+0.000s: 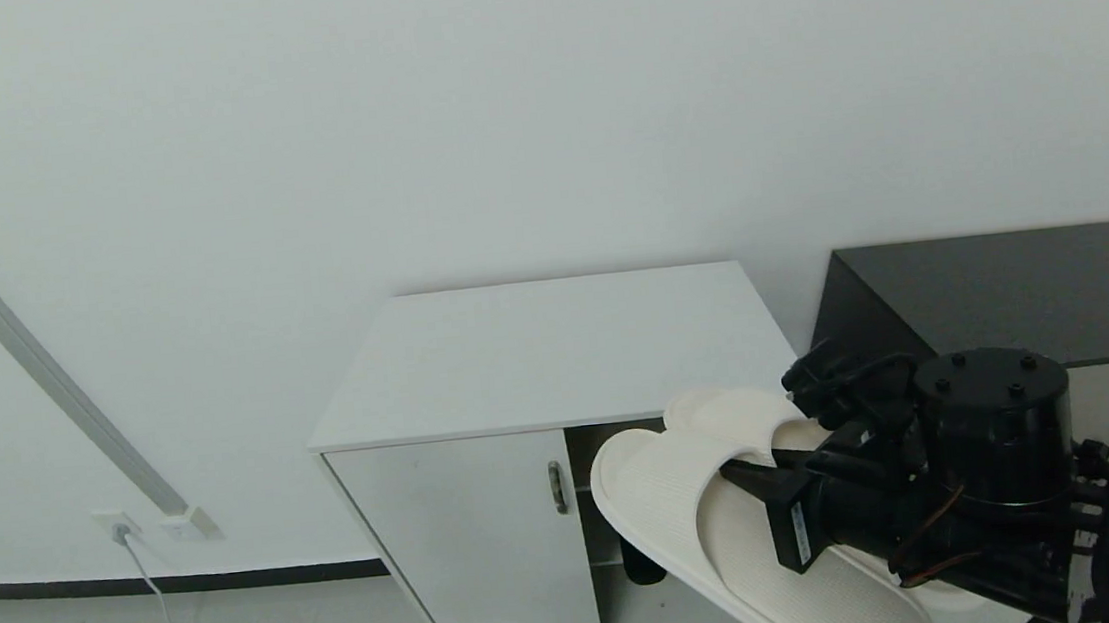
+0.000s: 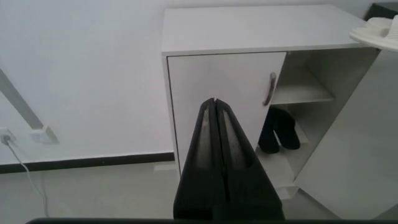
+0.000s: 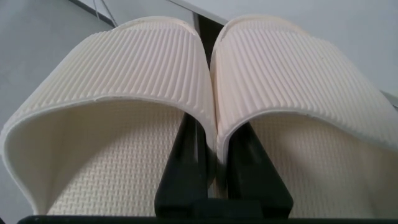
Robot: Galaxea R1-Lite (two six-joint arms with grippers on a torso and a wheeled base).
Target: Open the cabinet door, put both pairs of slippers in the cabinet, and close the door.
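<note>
The white cabinet (image 1: 538,353) stands against the wall with its left door (image 1: 475,549) closed and its right half open, showing shelves. A pair of cream ribbed slippers (image 1: 672,502) hangs side by side in front of that opening. My right gripper (image 1: 744,474) is shut on their touching inner edges (image 3: 211,118), and its dark fingers (image 3: 186,155) sit inside the slippers. A black pair of slippers (image 2: 278,130) stands upright in the lower compartment. The open right door (image 2: 354,155) swings outward. Farther left and back from the cabinet, my left gripper (image 2: 214,106) is shut and empty.
A dark table top (image 1: 1015,291) adjoins the cabinet on the right. On the left wall a grey conduit (image 1: 27,358) runs down to a socket (image 1: 117,525) with a cable dropping to the floor. Bare floor (image 2: 93,193) lies left of the cabinet.
</note>
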